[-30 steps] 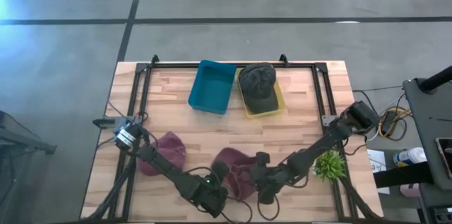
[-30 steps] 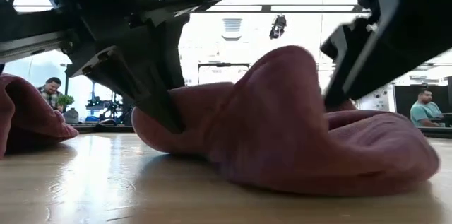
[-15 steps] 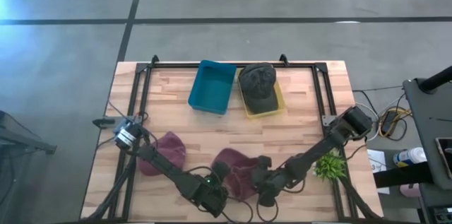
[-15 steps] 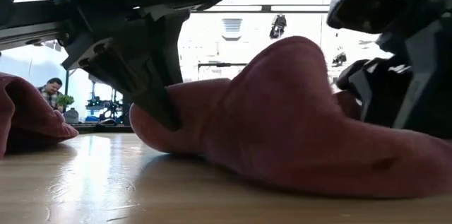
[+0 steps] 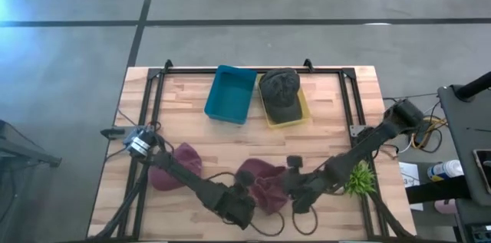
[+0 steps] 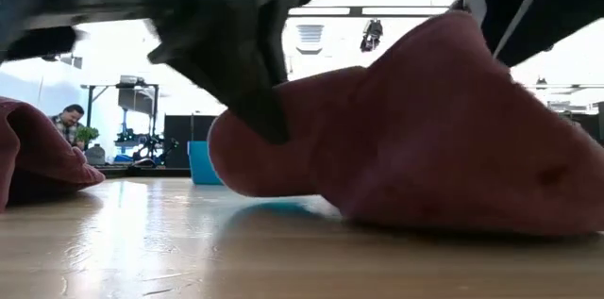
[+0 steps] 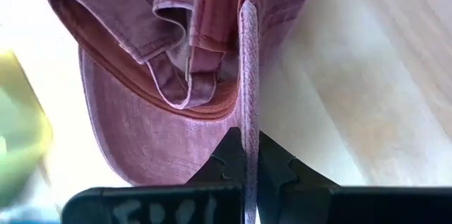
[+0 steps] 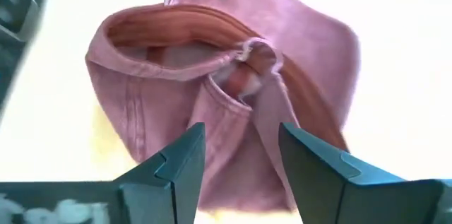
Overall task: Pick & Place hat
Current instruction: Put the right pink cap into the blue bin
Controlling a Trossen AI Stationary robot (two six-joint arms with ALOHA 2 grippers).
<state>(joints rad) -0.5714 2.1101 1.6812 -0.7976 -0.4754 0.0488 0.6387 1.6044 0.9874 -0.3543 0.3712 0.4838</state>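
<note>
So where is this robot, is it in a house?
Probably not a house; it looks like a workshop or robot lab. The wooden table stands on a bare concrete floor, and a person sits among dark equipment behind it.

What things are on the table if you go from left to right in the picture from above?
Pink hat → blue bin → pink hat held by the left gripper → yellow bin holding a dark hat → green plant.

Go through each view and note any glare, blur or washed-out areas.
High view: a bluish flare at the left edge, otherwise evenly lit. Low view: windows blown out white, the left arm's dark bulk motion-smeared, sheen on the table. Left wrist view: the tabletop washed out beside the maroon cap. Right wrist view: background overexposed.
</note>
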